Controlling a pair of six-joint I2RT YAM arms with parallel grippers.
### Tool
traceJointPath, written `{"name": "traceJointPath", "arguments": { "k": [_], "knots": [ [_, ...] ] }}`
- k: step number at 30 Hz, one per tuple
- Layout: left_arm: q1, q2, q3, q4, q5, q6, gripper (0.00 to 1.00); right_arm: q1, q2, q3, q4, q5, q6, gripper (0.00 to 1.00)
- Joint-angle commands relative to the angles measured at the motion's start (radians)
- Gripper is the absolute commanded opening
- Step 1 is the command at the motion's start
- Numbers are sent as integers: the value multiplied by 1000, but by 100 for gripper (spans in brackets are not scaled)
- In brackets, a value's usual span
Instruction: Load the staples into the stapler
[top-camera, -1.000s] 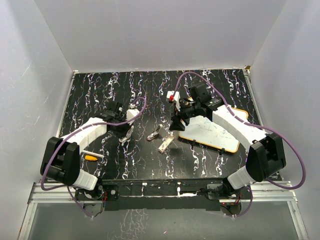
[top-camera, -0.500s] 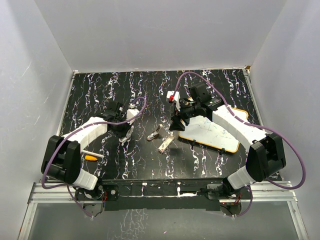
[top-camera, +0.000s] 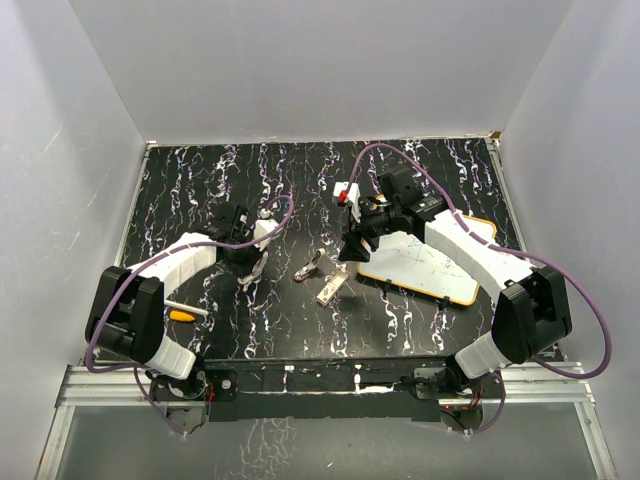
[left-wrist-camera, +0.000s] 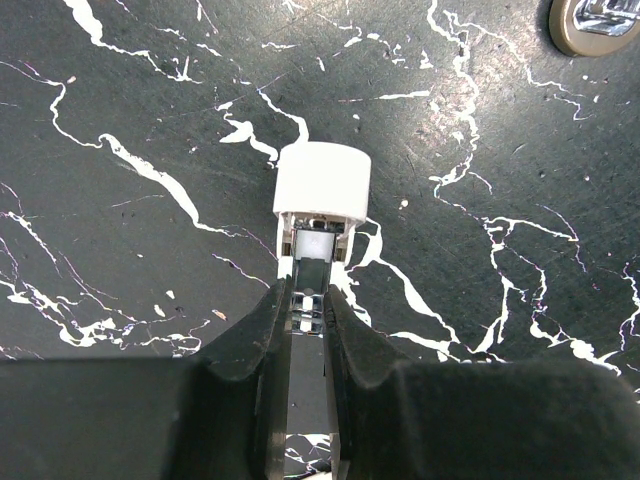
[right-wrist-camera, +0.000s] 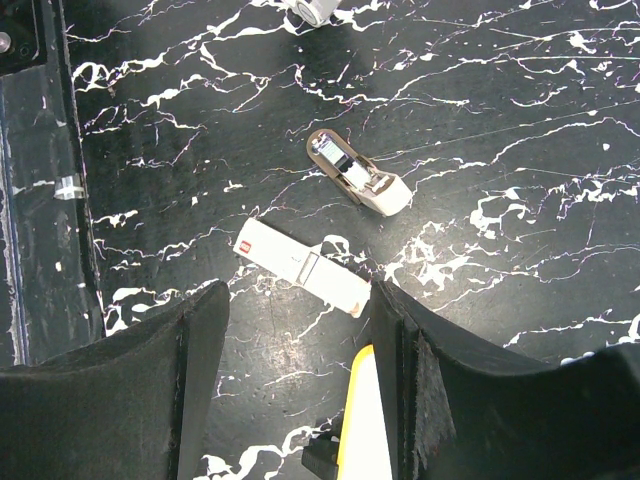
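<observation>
Left of the staples box (right-wrist-camera: 300, 265), the left gripper (left-wrist-camera: 307, 296) pinches a small white object (left-wrist-camera: 322, 180), likely to steady it; the right gripper (right-wrist-camera: 297, 312) hangs half-open above the box.

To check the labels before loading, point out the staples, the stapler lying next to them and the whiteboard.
staples (right-wrist-camera: 298, 264), right wrist view, middle of the pale box.
stapler (right-wrist-camera: 356, 176), right wrist view, middle of its body.
whiteboard (top-camera: 422, 264), top view, bare white surface.
</observation>
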Motion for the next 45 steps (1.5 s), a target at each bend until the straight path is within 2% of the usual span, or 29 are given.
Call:
{"name": "traceJointPath", "arguments": {
  "k": [1, 35, 41, 45],
  "knots": [
    [0, -10, 36, -18, 6, -4, 0, -3, -22, 7, 23, -19, -12, 61],
    [0, 14, -5, 14, 21, 13, 0, -2, -25, -2, 23, -16, -16, 61],
    [0, 16, -8, 23, 33, 14, 2, -3, -25, -2, 22, -16, -16, 61],
    [0, 19, -11, 22, 32, 20, 7, -3, -24, -5, 23, -16, -18, 61]
  ]
}}
